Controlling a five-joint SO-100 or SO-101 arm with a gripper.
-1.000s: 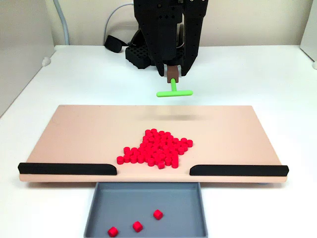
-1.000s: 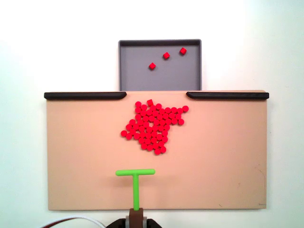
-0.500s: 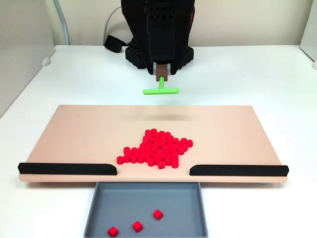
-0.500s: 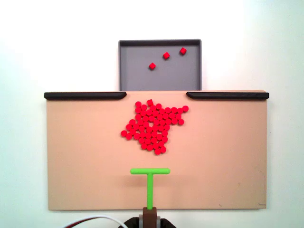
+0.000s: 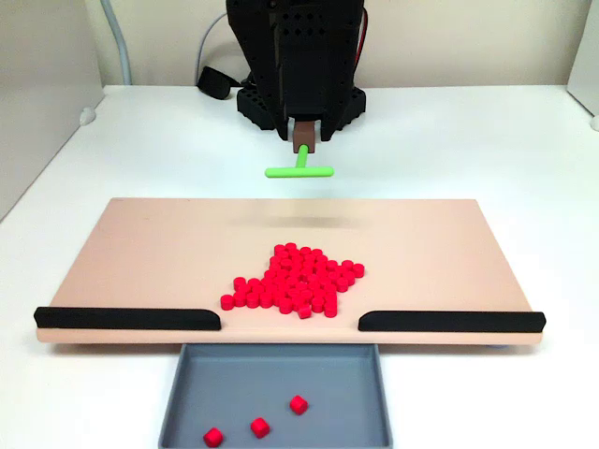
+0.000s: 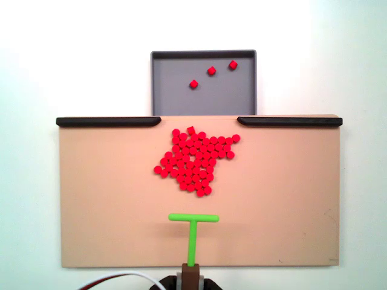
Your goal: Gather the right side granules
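Granules [image 6: 195, 161] cluster slants diagonally toward the gap, mid-board.

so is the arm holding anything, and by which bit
Yes: the green T-shaped pusher, held at the end of its stem through a brown holder; the crossbar points at the granules.

A lab-style test bench — plain white table [image 5: 487, 140], a purpose-made flat tan board [image 6: 290, 199] with black rails, grey plastic tray [image 6: 172, 99] at 12 o'clock.
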